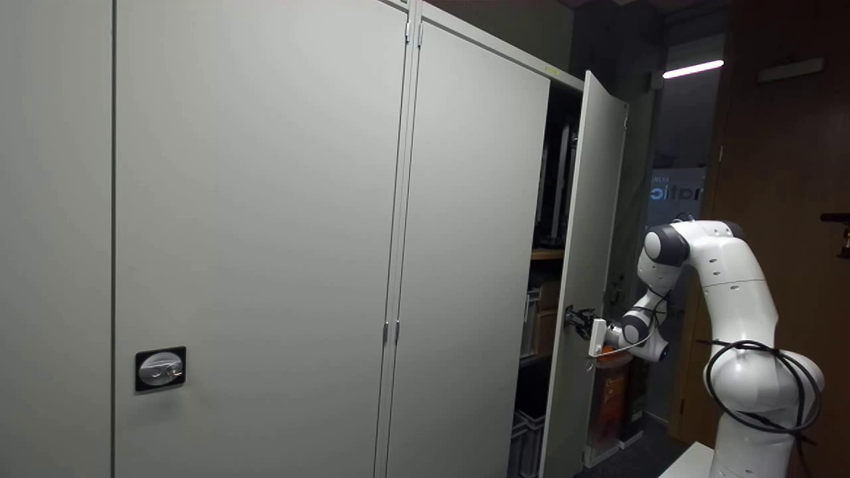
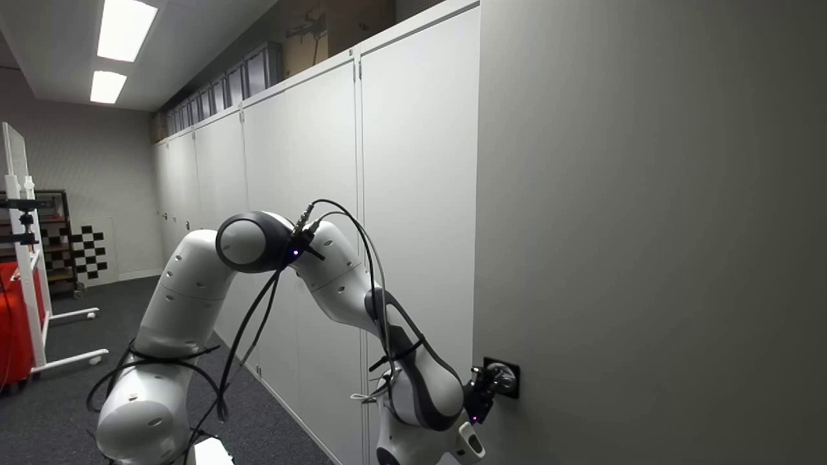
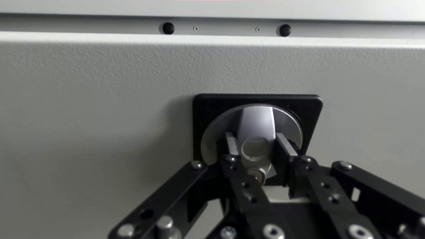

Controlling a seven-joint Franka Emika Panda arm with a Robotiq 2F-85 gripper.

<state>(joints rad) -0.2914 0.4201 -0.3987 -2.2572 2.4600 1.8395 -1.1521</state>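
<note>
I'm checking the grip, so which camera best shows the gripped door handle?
The wrist view: the handle appears large, its face mostly uncovered. Both exterior views show it small, partly behind the gripper.

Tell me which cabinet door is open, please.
The door whose handle the gripper holds: it stands swung outward, whereas the other visible doors look flush and shut.
</note>
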